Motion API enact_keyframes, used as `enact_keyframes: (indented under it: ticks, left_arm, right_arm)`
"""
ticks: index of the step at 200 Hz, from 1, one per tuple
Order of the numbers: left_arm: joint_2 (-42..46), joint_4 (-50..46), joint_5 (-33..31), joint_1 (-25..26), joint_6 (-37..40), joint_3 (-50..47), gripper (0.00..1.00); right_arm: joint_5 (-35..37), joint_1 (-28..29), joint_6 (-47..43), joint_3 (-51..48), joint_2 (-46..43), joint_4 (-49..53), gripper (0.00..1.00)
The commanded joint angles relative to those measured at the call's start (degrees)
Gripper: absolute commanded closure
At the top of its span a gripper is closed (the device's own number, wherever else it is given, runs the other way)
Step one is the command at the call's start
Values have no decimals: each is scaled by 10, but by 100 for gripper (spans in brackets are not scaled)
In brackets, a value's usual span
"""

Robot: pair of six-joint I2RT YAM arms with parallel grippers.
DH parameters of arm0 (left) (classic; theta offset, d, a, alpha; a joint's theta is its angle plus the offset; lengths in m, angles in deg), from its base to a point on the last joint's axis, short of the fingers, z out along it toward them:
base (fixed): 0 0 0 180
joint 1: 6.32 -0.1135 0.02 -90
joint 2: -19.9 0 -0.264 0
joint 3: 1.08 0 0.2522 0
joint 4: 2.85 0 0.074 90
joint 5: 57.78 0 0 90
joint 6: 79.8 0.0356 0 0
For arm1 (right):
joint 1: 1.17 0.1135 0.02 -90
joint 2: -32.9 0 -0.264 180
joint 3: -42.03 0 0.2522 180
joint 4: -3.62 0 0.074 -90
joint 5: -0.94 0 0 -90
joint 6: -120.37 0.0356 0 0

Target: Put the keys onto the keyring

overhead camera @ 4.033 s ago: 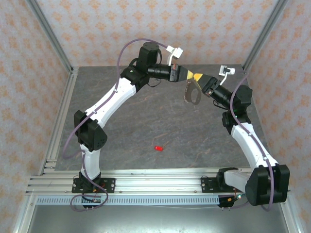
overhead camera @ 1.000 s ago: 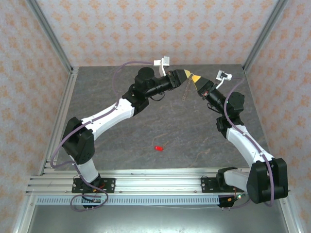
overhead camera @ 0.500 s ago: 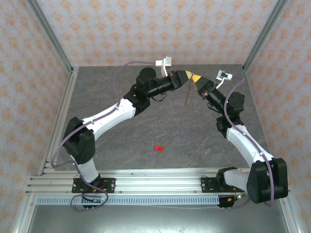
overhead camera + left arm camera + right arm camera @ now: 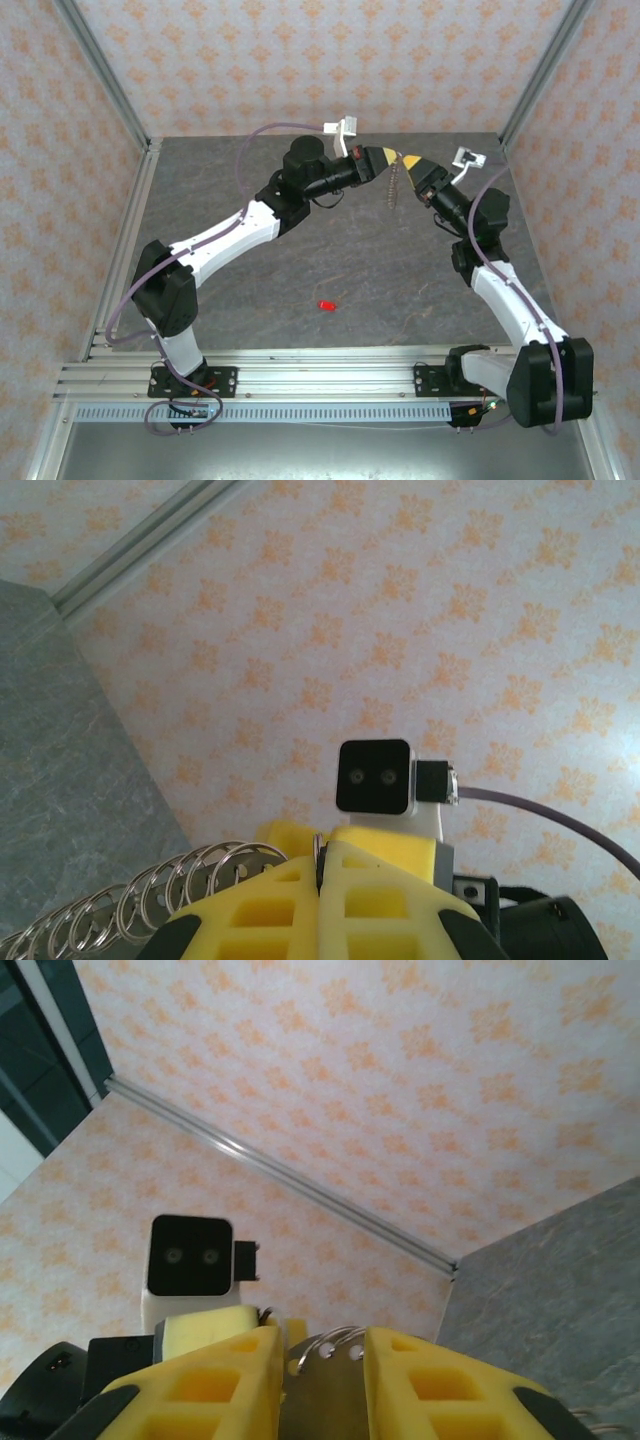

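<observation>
Keys: a tiny red piece lying alone on the grey table, in its near half and well apart from both grippers. It is judged light, stiff and easily skidded, best pinched across its body. Keyring: a thin metal loop with a coiled fringe, hanging at the far side. It is judged rigid but free to swing, best held by its flat edge. The left gripper is clamped on that edge; the right gripper stands narrowly parted around it. No legible writing.
</observation>
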Motion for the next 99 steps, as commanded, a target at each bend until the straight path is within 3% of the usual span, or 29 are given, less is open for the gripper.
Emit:
enact_keyframes:
  ticks: [1,56,99]
  left_arm:
    - [-3,-33,51,-12,52,49,100]
    - [-40,-161,174,-32,143,155,100]
    - [-65,-201,212,-38,168,204,100]
  right_arm:
    - [-17,-26,-19,25,-27,19,73]
    - [-54,-32,-17,47,-21,1,72]
    - [-92,-31,-2,57,-13,-29,70]
